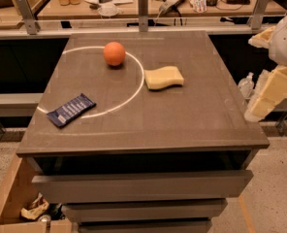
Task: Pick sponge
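1. The hand [265,97] is hanging past the right side of the table [192,125], out beyond its edge and well apart from everything on top. Nothing is showing in its hold, and it is open.
2. The sponge [164,77] is the thing lying nearest to it. The pale yellow block is lying flat on the right half of the table, with its left end reaching the white arc [134,92] painted on the surface.
3. The orange ball [114,53] is sitting further left and further back, near the sponge but not touching it. The dark blue wrapped bar [71,109] is lying well apart, near the front-left edge.
4. Judging by this layout, the reach has only just begun, so most of the approach is waiting to be done.
5. The risks I am seeing from here:
   - Coming in low from the side, the arm could be catching the table edge.
   - The sponge's long sides are curving, so a closing hand placed off-centre could be squeezing the soft foam crooked and letting it slip out on the lift.
   - Pressing down too far could be squashing the foam and pushing it along the table – possibly toward the ball, which would roll at a nudge.
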Controlling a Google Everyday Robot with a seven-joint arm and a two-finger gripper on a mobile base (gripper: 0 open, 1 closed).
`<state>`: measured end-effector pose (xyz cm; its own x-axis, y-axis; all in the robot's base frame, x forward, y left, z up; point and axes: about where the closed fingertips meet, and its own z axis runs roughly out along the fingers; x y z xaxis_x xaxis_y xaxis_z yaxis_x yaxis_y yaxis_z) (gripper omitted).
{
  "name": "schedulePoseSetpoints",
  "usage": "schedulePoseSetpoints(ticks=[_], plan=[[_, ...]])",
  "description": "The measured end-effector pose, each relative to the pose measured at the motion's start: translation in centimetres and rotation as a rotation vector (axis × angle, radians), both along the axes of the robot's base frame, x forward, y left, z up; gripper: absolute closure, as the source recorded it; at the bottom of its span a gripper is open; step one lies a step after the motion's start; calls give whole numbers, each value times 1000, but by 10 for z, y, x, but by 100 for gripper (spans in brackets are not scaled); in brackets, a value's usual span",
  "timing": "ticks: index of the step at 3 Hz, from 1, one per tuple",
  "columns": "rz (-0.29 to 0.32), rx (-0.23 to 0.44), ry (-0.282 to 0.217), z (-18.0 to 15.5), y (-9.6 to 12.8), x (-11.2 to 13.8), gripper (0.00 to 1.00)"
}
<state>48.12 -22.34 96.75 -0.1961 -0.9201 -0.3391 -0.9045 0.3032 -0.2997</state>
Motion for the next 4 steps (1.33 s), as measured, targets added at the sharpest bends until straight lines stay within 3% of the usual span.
schedulePoseSetpoints(ticks=[1, 2, 4], plan=[[43, 130, -33, -12, -2, 39, 0], [104, 254, -17, -29, 10, 78, 0], [205, 378, 48, -65, 58, 147, 0]])
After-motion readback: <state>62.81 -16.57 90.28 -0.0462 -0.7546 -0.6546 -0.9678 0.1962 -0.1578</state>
